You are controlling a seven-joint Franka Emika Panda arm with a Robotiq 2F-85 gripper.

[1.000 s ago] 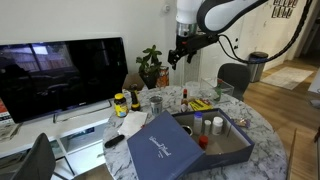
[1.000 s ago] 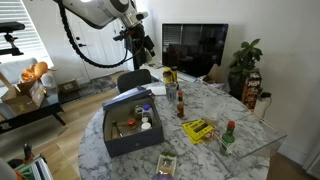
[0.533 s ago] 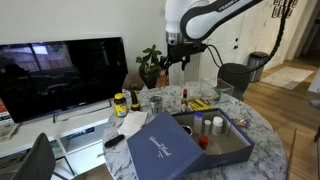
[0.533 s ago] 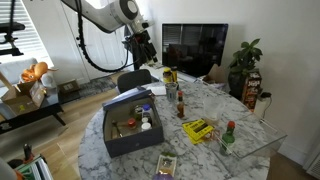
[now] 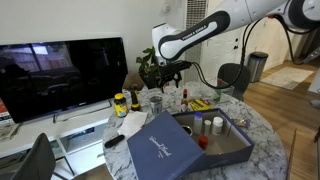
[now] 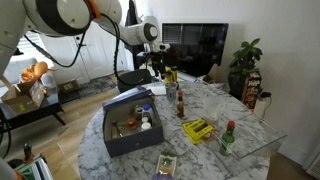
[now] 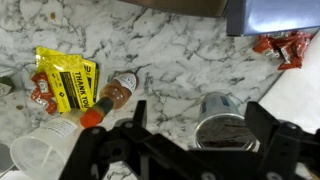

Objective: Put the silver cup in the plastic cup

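Round marble counter (image 5: 264, 128) stands at centre in both exterior views. Walls (image 5: 90, 18) are white and plain. A large television (image 5: 62, 74) sits on a low white stand (image 5: 75, 128), its screen dark (reflections only). A leafy plant (image 5: 150, 60) stands beside the television. A grey chair (image 5: 233, 77) is at the counter's far side. Wood floor (image 5: 292, 112) shows to one side, with a pale rug (image 5: 292, 73) beyond. Light is soft and even.

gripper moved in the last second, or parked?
Yes. In an exterior view the gripper has come down and shifted sideways toward the TV, closer to the tabletop than before. Jaws open in the wrist view.
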